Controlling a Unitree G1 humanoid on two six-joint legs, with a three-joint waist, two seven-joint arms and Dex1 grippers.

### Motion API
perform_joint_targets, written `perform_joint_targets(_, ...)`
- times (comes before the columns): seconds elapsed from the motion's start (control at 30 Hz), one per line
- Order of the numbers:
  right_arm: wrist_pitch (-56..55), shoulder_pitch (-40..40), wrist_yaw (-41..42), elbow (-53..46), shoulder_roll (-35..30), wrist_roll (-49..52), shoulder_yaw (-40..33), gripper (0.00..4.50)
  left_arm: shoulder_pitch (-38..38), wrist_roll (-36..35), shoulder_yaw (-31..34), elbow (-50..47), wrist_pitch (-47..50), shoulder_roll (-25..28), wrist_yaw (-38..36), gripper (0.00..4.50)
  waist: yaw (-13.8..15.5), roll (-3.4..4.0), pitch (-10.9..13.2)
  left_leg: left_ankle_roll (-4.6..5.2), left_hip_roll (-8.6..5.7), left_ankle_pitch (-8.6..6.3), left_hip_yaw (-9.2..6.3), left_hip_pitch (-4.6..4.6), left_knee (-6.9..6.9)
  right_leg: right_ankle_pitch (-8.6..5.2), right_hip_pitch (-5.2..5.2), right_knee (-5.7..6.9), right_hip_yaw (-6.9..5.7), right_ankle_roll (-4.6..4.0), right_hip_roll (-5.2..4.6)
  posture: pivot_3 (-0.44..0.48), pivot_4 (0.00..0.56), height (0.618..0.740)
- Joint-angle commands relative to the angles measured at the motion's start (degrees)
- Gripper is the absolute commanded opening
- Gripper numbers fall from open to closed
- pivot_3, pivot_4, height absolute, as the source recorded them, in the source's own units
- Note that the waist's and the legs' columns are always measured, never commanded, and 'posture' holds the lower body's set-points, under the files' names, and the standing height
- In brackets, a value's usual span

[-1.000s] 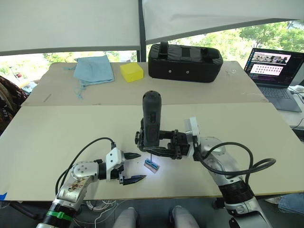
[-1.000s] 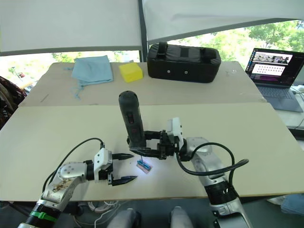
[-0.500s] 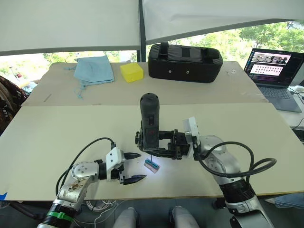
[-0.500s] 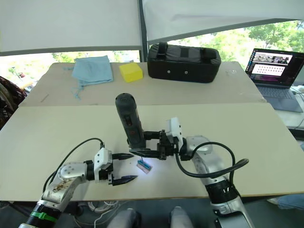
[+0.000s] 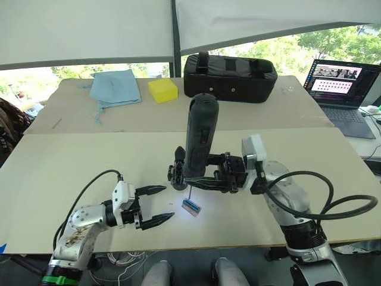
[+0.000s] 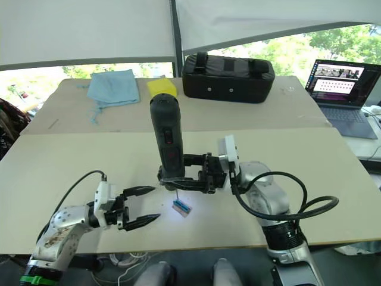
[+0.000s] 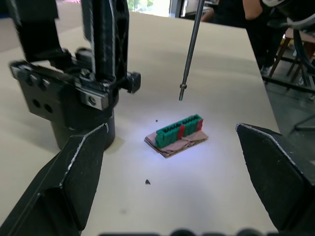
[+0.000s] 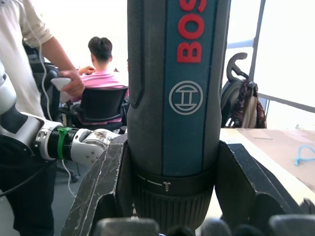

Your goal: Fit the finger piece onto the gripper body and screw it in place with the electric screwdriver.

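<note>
Left claw (image 5: pixel 156 204) drew back, open, empty; right claw (image 5: pixel 189 179) grips upright electric screwdriver (image 5: pixel 199 134).

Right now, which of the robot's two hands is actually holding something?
The right hand: it grips the electric screwdriver upright. The left hand hovers open, holding nothing.
</note>
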Motion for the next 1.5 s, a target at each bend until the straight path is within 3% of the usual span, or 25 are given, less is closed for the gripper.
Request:
perform_joint_targets(0.03, 1.47, -2.37, -0.41, -4.78, -0.74, 4.64, -3.60, 1.90, 0.10, -5.96, 4.34, -5.29, 4.08, 1.16, 1.76, 4.42, 0.16, -0.01, 0.00, 0.00, 0.00, 0.00, -0.01, 0.00, 0.00, 0.00, 0.00, 0.00, -0.01, 0.00, 0.00, 0.000, 0.150, 0.740)
perform_joint_targets(0.4, 6.94, -6.69, -2.55, -7.57, -4.34, 10.83, -8.73, 1.90, 8.05, -10.55, 16.55, -8.92, 7.60, 8.62, -0.04, 4.42, -0.16, 0.00, 0.01, 0.00, 0.05, 0.00, 0.00, -0.02, 0.00, 0.01, -0.03, -0.02, -0.02, -0.02, 0.05, 0.000, 0.150, 0.740)
perform_joint_targets(0.67, 7.63, -7.42, -2.17, -6.83, -6.08, 11.44, -9.92, 1.90, 11.72, -6.13, 19.22, -4.86, 4.44, 9.01, -0.37, 4.42, 0.11, -0.01, 0.02, 0.00, 0.04, 0.00, 0.05, -0.03, 0.00, 0.01, -0.01, -0.09, -0.02, -0.02, 0.02, 0.000, 0.150, 0.740)
perform_joint_targets(1.1, 8.27, -8.57, -0.95, -4.20, -6.36, 10.87, -9.97, 1.90, -5.78, 9.72, -1.63, 3.00, 7.35, -0.29, 11.52, 4.42, 0.13, -0.02, 0.02, 0.00, -0.01, 0.00, 0.02, -0.15, 0.09, 0.08, -0.06, -0.04, -0.05, 0.01, 0.03, 0.000, 0.150, 0.740)
perform_joint_targets(1.5, 9.05, -8.73, -1.95, -3.89, -6.51, 10.31, -9.88, 1.90, -15.14, 15.54, -8.61, 14.76, 5.67, -6.27, 13.98, 4.42, 0.13, -0.03, 0.02, 0.00, -0.04, 0.00, -0.07, -0.33, 0.30, 0.12, -0.08, -0.03, -0.10, 0.07, 0.04, 0.000, 0.150, 0.740)
